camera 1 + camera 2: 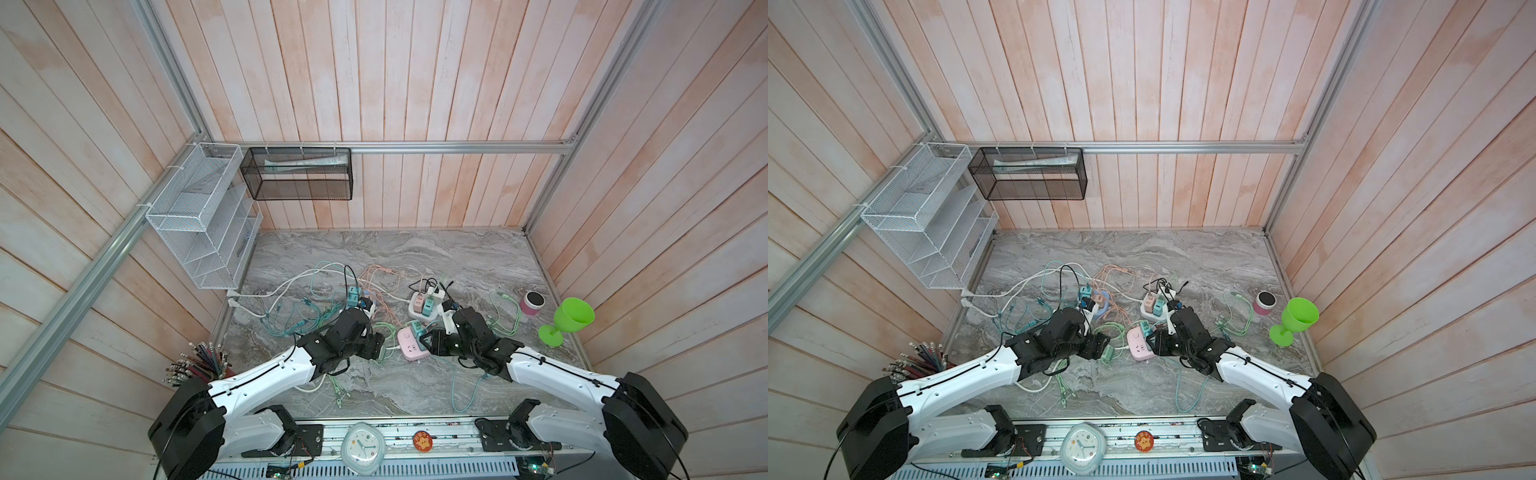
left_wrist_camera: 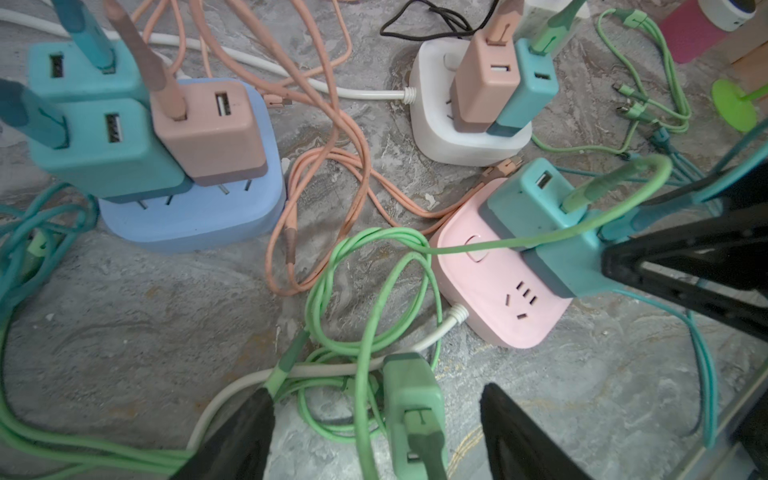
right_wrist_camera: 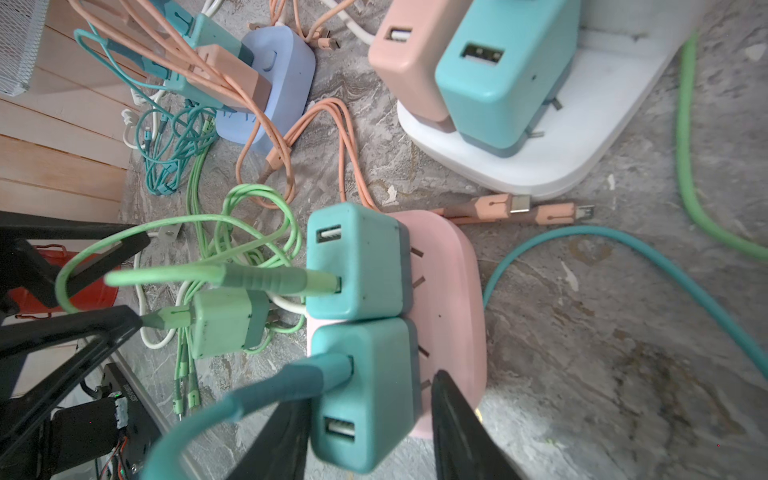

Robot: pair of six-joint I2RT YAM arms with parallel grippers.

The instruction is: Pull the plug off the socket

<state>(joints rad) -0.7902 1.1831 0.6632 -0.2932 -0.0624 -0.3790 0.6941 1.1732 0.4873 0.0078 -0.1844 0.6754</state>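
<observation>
Left jaws spread, green plug (image 2: 411, 415) lying unplugged between them. My right jaws straddle teal plug (image 3: 361, 395) on pink socket (image 3: 453, 270) for pull; whether pinching, cannot tell.

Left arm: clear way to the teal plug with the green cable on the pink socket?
Probably yes. The left claw is open and close, with only green cable between it and that teal plug. Tight, though: the right claw straddles the neighbouring plug, and a loose green plug lies between the left fingers.
</observation>
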